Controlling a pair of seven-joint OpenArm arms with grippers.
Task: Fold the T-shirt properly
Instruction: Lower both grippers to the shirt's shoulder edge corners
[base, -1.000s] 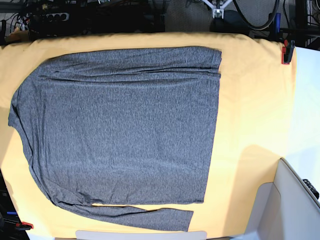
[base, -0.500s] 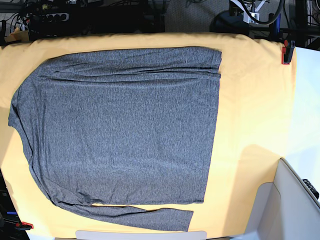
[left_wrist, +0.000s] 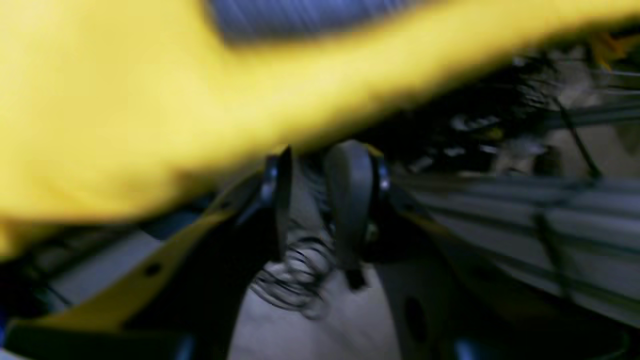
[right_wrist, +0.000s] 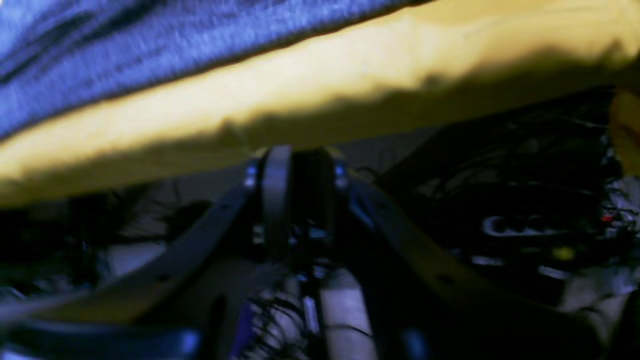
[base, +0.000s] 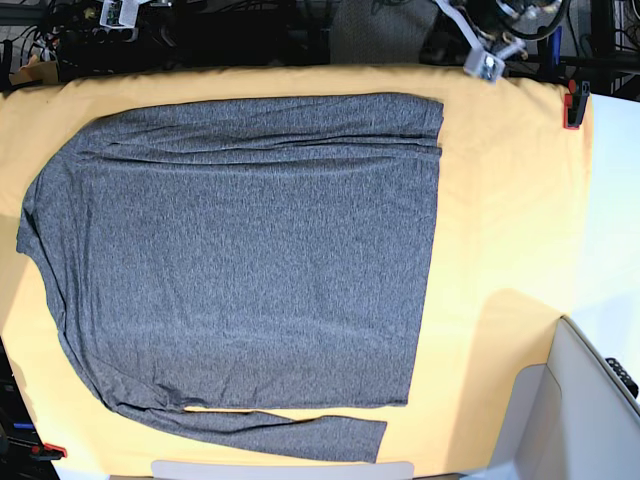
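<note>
T-shirt (base: 240, 260) flat on yellow cloth (base: 510, 220), left hand (left_wrist: 315, 200) and right hand (right_wrist: 300, 200) slightly parted, empty

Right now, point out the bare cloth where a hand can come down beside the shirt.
Widest bare yellow table cloth lies between the T-shirt hem and the red clamp edge. Thin strips border the top and bottom sleeves. Near the collar, the shirt reaches almost to the cloth's edge.

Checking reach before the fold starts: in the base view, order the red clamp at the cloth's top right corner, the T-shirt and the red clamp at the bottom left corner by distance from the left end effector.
1. Top-right red clamp, just to its right.
2. T-shirt, below-left of the left end effector.
3. Bottom-left red clamp, at the opposite corner.
</note>
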